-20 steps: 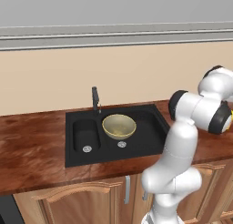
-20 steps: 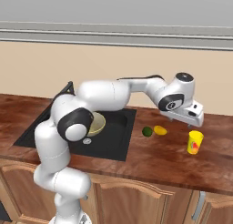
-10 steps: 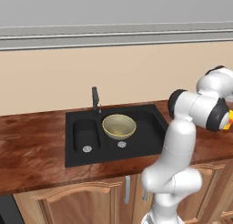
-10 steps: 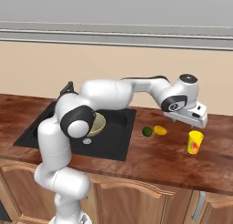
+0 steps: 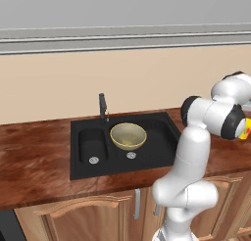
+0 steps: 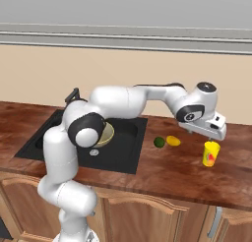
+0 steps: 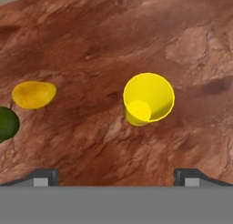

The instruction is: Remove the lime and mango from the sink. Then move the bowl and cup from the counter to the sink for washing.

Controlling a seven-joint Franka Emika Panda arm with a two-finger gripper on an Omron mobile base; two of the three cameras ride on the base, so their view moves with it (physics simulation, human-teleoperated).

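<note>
1. In our hand view the two dark fingertips stand far apart at the bottom corners, one low at the left (image 7: pixel 43 176) and one low at the right (image 7: pixel 193 176), so we read the jaws as wide, with nothing between them.
2. The gripper (image 6: pixel 212 136) hangs above the cup (image 6: pixel 210 153) in the right base view, apart from it, with the cup's rim just under the hand.
3. From the hand camera we look down into the cup (image 7: pixel 148 99): it stands upright on the counter (image 7: pixel 113 36), its open mouth towards us and its yellow inside bare.
4. The mango (image 7: pixel 33 94) lies on the wood to the left of the cup in the hand view, well apart from it; the lime (image 7: pixel 6 123) sits just beside the mango, at the picture's left edge.
5. The right base view shows the same row on the counter (image 6: pixel 162 172): lime (image 6: pixel 159 142), then mango (image 6: pixel 173 140) close beside it, then the cup farther right with its red-orange mark facing us. All three rest on the wood to the right of the sink (image 6: pixel 123 157).
6. In the left base view the bowl (image 5: pixel 128 136) sits upright in the large basin of the sink (image 5: pixel 78 169), next to a round silver drain (image 5: pixel 131 155); the small basin to its left holds only its own drain (image 5: pixel 93 160).
7. The dark faucet (image 5: pixel 103 107) rises behind the sink, about at the divide between the basins.
8. A sliver of the cup (image 5: pixel 243 131) peeks out past the arm's elbow at the right edge of the left base view.
</note>
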